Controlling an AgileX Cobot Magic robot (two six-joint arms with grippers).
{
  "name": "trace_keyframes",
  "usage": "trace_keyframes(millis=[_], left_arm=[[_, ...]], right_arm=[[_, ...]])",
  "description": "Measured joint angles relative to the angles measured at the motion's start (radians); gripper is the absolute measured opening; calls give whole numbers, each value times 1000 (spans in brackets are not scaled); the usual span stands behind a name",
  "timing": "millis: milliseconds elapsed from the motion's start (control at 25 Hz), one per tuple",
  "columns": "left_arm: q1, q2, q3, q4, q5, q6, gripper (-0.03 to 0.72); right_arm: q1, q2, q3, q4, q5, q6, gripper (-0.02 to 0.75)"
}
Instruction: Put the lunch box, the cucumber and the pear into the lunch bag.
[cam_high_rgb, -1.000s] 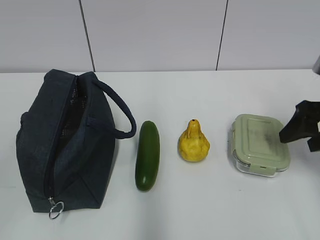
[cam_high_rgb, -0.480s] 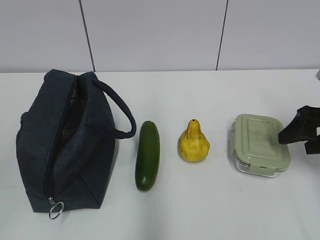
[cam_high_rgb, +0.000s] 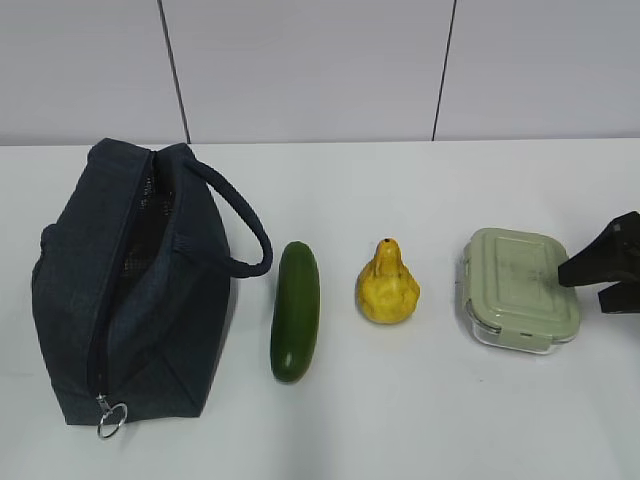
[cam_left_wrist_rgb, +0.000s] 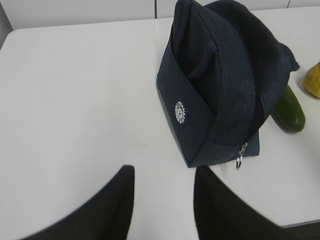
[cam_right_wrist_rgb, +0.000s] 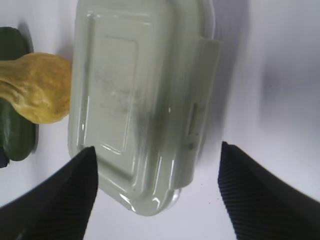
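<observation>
On a white counter (cam_high_rgb: 400, 420), left to right, sit the unzipped navy lunch bag (cam_high_rgb: 130, 290), the cucumber (cam_high_rgb: 295, 310), the pear (cam_high_rgb: 387, 287) and the lunch box (cam_high_rgb: 520, 290). Only the left wrist view shows the left gripper (cam_left_wrist_rgb: 162, 200), jaws partly spread and empty, near the bag's round logo (cam_left_wrist_rgb: 180, 111). The right gripper (cam_right_wrist_rgb: 157, 187), mostly cut off at the exterior view's edge, spreads its jaws wide above the lunch box.

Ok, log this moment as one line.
right tool: open, above lunch box | left tool: holding nothing | cucumber, pear: on table | lunch bag: unzipped
</observation>
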Motion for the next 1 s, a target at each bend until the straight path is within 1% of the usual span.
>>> trace_keyframes(millis=[240, 400, 600, 1000], left_arm=[[0, 0, 0, 0, 0, 0, 242], [0, 0, 0, 0, 0, 0, 242], [0, 0, 0, 0, 0, 0, 242], [0, 0, 0, 0, 0, 0, 242]], right_arm=[[0, 58, -95, -9, 121, -31, 583], [0, 89, -128, -51, 131, -19, 583], [0, 141, -131, -61, 135, -6, 584], [0, 206, -131, 23, 135, -34, 583]])
